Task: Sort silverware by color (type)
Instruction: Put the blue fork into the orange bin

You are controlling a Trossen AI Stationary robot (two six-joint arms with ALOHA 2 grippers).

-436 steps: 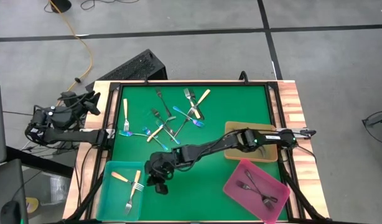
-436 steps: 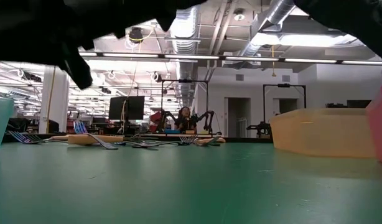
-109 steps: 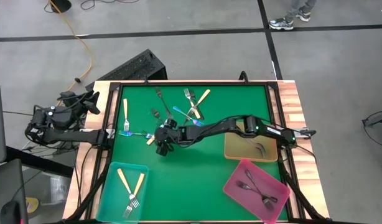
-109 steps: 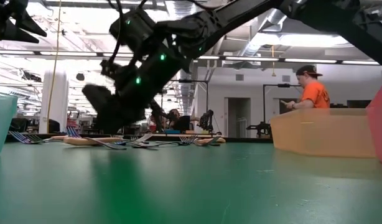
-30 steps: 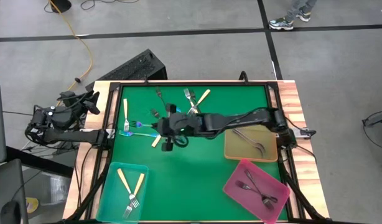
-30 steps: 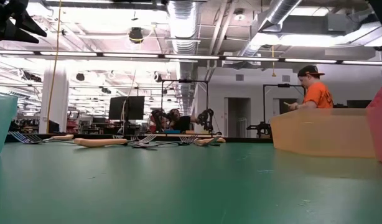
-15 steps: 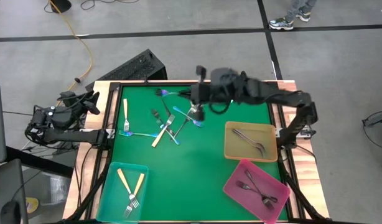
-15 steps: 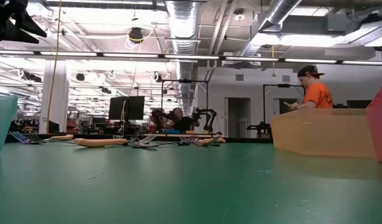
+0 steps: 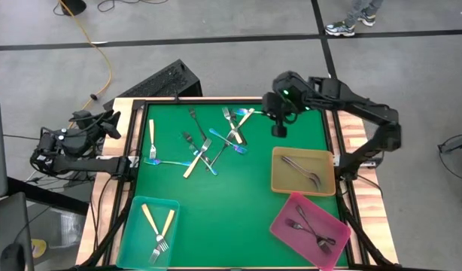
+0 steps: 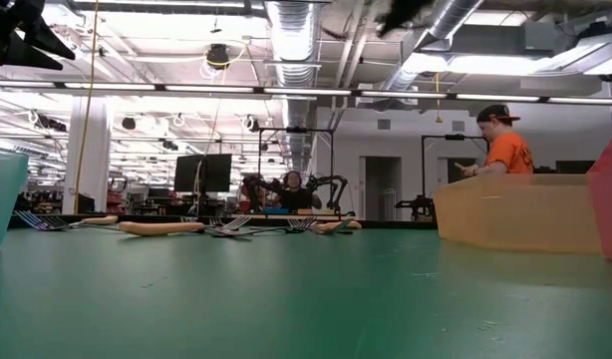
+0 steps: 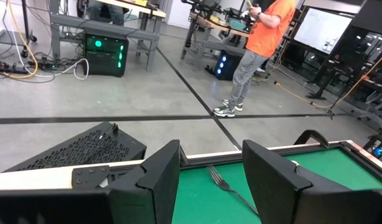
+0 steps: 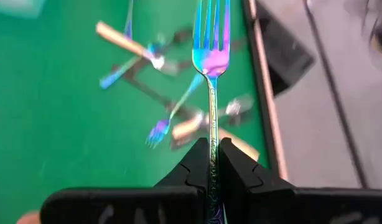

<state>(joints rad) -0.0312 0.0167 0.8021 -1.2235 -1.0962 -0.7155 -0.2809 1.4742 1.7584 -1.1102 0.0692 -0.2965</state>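
Note:
My right gripper (image 9: 275, 114) hangs above the green mat's far right part, shut on an iridescent blue-rainbow fork (image 12: 210, 56). The other loose forks (image 9: 208, 143), cream-handled, dark grey and iridescent, lie crossed in a scatter on the mat's far left half. A teal tray (image 9: 133, 226) holds two cream-handled forks, while a tan tray (image 9: 280, 181) and a pink tray (image 9: 285, 226) hold dark forks. My left gripper (image 9: 103, 124) waits open beyond the table's left edge, and its wrist view shows a dark fork (image 11: 225, 183) past its fingers. My right gripper (image 12: 209, 146) pinches the iridescent fork by its handle (image 12: 210, 134) between the two fingers. The fork lies along the fingers, with its tines (image 12: 210, 25) pointing away from the gripper. It is lifted clear of the mat.
A black frame (image 9: 330, 143) rims the green mat. A black perforated box (image 9: 163, 83) stands past the far left corner. The mat's middle and near part (image 9: 223, 211) between the trays is bare green. A person in an orange shirt (image 10: 500, 145) stands in the room behind.
My right gripper has risen from the fork scatter on the mat's left half and swung toward the far right, carrying the iridescent fork clear of the mat. Some of the other forks have shifted.

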